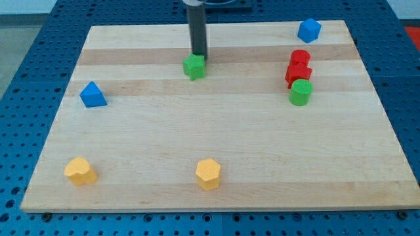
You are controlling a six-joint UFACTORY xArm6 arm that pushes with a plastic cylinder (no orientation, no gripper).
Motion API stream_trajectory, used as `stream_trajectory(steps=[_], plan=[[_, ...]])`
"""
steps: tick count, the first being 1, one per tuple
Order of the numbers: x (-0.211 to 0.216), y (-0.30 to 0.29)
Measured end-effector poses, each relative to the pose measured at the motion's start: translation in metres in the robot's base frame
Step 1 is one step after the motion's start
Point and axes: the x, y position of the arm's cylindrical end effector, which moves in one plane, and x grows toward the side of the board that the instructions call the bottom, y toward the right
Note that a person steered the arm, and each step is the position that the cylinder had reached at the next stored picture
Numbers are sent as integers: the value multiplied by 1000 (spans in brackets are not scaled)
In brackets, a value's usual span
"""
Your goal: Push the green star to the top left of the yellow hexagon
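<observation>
Nearest the view's bottom edge of the counter point(216, 141) stand two yellow pieces, well apart. The yellow hexagon point(208, 174) sits just left of centre; a second yellow block point(80, 171), its shape not clear enough to name, sits near the bottom left corner.

Mid-depth, on the view's left, a blue triangular block point(92, 95) stands alone. On the view's right, a green cylinder point(300, 92) stands touching, or very nearly touching, a red block point(298, 73), with another red piece point(300, 57) right behind it; whether these two are separate blocks I cannot tell.

Farther back, the green star point(194, 66) lies above the hexagon in the view and slightly to its left, well apart from it. My tip point(199, 55) stands at the star's far edge, touching it or just short of it. There is no gripper on this arm, only the rod, so no open or closed state applies.

At the far right corner sits a blue block point(309, 30), a cube.

Assessment: the step in hand is the push itself, with contact set up behind the star. The star is on the correct side of the hexagon but much too far off. The next move, in my judgement, calls for a push toward the view's bottom with a slight leftward bias, stopping near the hexagon's upper-left side. Risk: the star turning off the rod under off-centre contact.
</observation>
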Motion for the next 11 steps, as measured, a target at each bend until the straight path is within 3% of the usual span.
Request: stream_trajectory(steps=[1,2,3,4,5,6,8,10,11], plan=[[28,32],[-13,26],[-27,-9],[26,-19],[78,31],[88,46],[65,-38],[143,-23],[139,-17]])
